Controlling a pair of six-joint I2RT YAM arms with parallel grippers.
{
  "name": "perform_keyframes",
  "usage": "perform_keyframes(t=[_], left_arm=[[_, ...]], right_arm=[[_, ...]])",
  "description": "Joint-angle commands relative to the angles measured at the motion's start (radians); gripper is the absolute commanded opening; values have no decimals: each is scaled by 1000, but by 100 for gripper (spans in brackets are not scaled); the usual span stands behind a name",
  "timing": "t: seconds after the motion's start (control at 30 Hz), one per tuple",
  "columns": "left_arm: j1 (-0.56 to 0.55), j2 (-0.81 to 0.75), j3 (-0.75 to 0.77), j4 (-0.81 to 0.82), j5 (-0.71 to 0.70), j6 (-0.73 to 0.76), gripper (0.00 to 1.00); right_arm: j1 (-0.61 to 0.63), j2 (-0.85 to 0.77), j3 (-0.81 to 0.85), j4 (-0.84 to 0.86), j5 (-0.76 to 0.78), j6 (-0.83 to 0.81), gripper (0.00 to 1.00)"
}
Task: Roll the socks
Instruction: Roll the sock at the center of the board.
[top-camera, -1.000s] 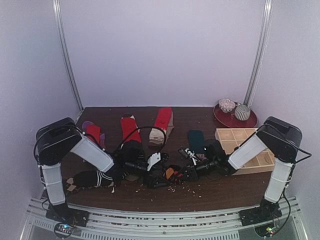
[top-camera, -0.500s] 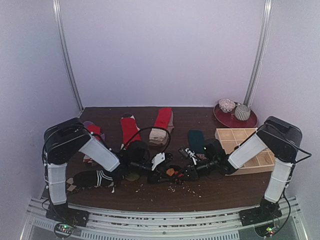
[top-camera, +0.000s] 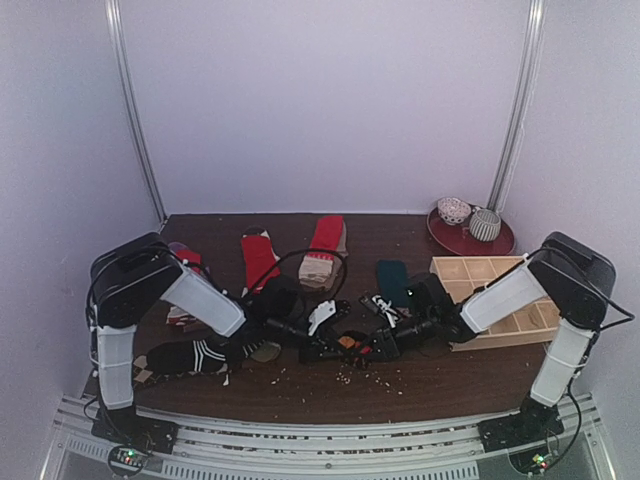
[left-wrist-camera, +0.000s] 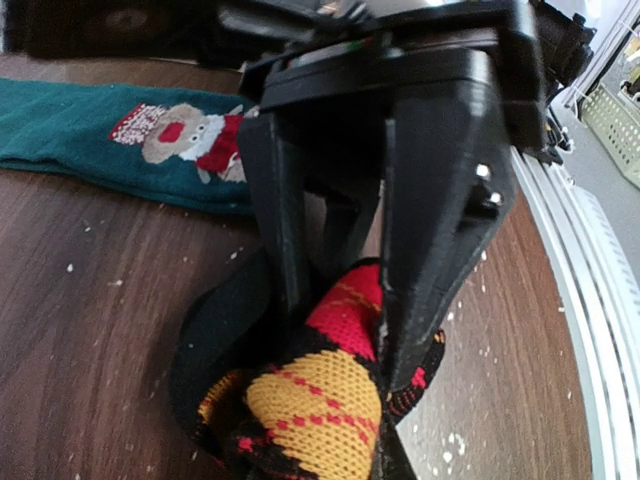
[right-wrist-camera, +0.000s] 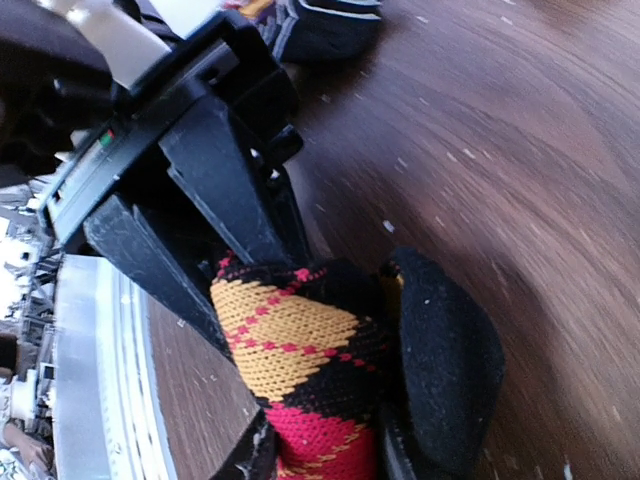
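Black argyle sock (top-camera: 345, 343), patterned with orange and red diamonds, is bunched low in the middle of the top view, near the front edge of the tabletop (top-camera: 450, 380). It is gripped from both sides. The left tool (top-camera: 325, 348) is closed on it from the left of the frame and the right tool (top-camera: 372, 346) from the right, with the two nearly meeting.

In the left wrist view a red diamond is seen bulging between the pinching fingers (left-wrist-camera: 430, 250), and the bundle seems to rest on the wood. In the right wrist view the knit is clamped likewise, with a loose black fold at the lower right. A teal sock (left-wrist-camera: 150, 135) lies flat and apart at the upper left of the left wrist view, and a striped sock (top-camera: 195, 355) lies at the lower left of the top view.

The fabric is judged light, limp and stretchy, with nothing fragile about it. Enough friction is expected from the knit, yet a single pinched layer could be drawn out and the roll could spring open. Hold is best taken across the full thickness of the bundle near its middle, leaving the loose fold free to be tucked.
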Motion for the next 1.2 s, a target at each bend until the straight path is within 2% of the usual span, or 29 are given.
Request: perform_keyframes(t=[0.0, 0.17, 0.27, 0.4, 0.6, 0.77, 0.97, 1.17], left_arm=[[-27, 108, 8, -272, -63, -88, 0], [-20, 161, -9, -336, -69, -135, 0], [-14, 186, -8, -371, -71, -150, 0], [-4, 195, -5, -409, -73, -153, 0], [2, 198, 7, -437, -75, -139, 0], [2, 199, 4, -437, -78, -137, 0], [1, 201, -5, -430, -73, -135, 0], [2, 202, -1, -431, -69, -129, 0]], right_arm=[[32, -124, -26, -309, 221, -78, 37], [127, -425, -77, -269, 499, -271, 49], [165, -497, -110, -231, 556, -348, 52], [204, -487, -128, -221, 593, -390, 53], [236, -385, -97, -223, 633, -403, 53], [237, -338, -79, -210, 619, -407, 53], [239, -270, -64, -207, 614, -396, 47], [237, -211, -44, -221, 592, -362, 26]])
